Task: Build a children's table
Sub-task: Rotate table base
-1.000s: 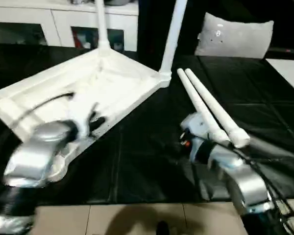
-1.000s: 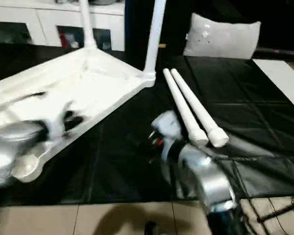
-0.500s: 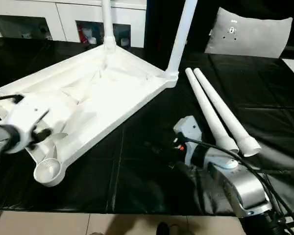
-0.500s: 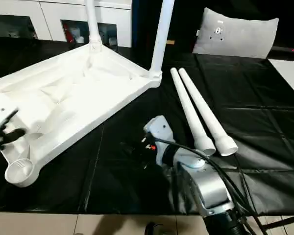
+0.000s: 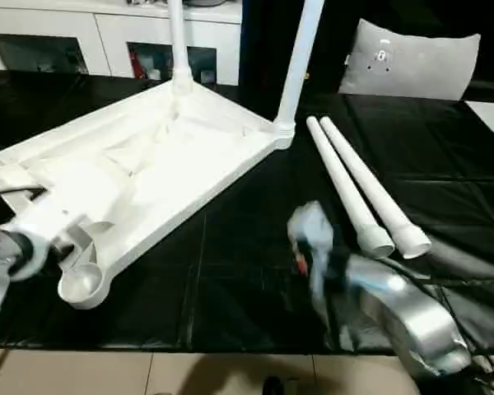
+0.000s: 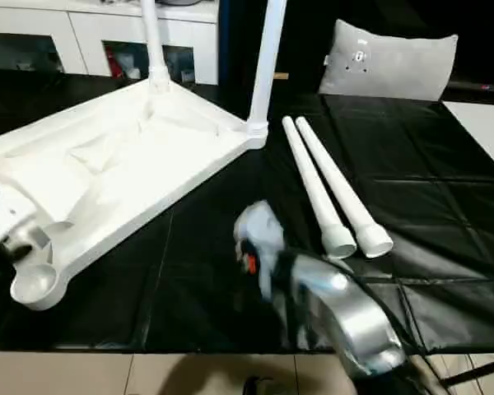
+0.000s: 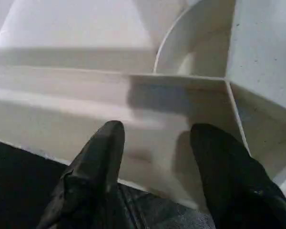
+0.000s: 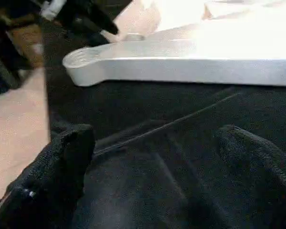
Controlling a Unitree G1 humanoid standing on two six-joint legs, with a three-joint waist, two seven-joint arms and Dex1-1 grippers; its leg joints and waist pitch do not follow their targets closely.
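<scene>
The children's table (image 5: 148, 164) lies upside down on the black tabletop (image 5: 230, 271), filling the upper left and centre of the head views, ribbed underside up, with two legs standing in the far corner sockets and the near socket (image 5: 81, 284) at lower left empty. Two loose legs (image 5: 358, 185) lie side by side, touching, at centre right, wide ends toward the camera. The plastic looks light and stiff but smooth, so a leg would likely slip in a loose pinch; gripping across its round shaft near the wide end seems safest, and the top is best held by its rim wall. The left gripper (image 7: 155, 157) has its fingers apart, both over the table's rim wall by the near socket, not clamped. The right gripper (image 8: 157, 157) stands wide apart and empty over bare black tabletop, looking toward that socket. There is open room between table and loose legs; the tabletop's near edge is close below, and the upright legs are the obstacles to avoid.
</scene>
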